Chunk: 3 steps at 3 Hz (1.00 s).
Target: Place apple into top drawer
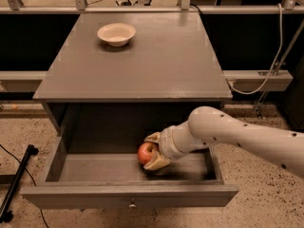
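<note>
At this moment I had the gripper (152,151) inside the open top drawer (95,196), right of centre, reaching in from the right on the white arm (237,134). Its two fingers (154,137) were opening around the apple (146,153), one above and one below, so the fruit was being released from the side with its free face toward the drawer's left. The drawer stood pulled well out from the grey cabinet (142,65), which gave the arm room to enter under the top edge. I could not tell whether the apple touched the drawer floor or hung just above it. I judged the task near its end: the apple was within the drawer walls, and release was under way. The white bowl (116,33) sat on the cabinet top, well apart from the work.
</note>
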Available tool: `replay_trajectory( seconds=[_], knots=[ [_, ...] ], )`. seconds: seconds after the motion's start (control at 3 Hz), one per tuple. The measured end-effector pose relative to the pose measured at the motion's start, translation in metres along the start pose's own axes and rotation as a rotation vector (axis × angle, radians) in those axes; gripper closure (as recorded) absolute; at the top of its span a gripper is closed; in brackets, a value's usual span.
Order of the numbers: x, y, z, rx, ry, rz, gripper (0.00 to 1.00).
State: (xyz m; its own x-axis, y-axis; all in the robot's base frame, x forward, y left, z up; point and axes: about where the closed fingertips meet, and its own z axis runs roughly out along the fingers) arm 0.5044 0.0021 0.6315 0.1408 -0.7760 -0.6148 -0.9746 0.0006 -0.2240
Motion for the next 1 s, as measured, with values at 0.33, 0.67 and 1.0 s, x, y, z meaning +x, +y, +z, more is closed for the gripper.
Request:
replay_trajectory(
  seconds=[0.33,0.67,1.0],
  knots=[
    [-0.005,-0.001,0.003,-0.014,-0.01,-0.001,0.0],
    [-0.011,-0.005,-0.006,-0.022,-0.035,0.003,0.0],
    [-0.009,-0.013,-0.027,-0.027,-0.103,0.047,0.0]
  ],
)
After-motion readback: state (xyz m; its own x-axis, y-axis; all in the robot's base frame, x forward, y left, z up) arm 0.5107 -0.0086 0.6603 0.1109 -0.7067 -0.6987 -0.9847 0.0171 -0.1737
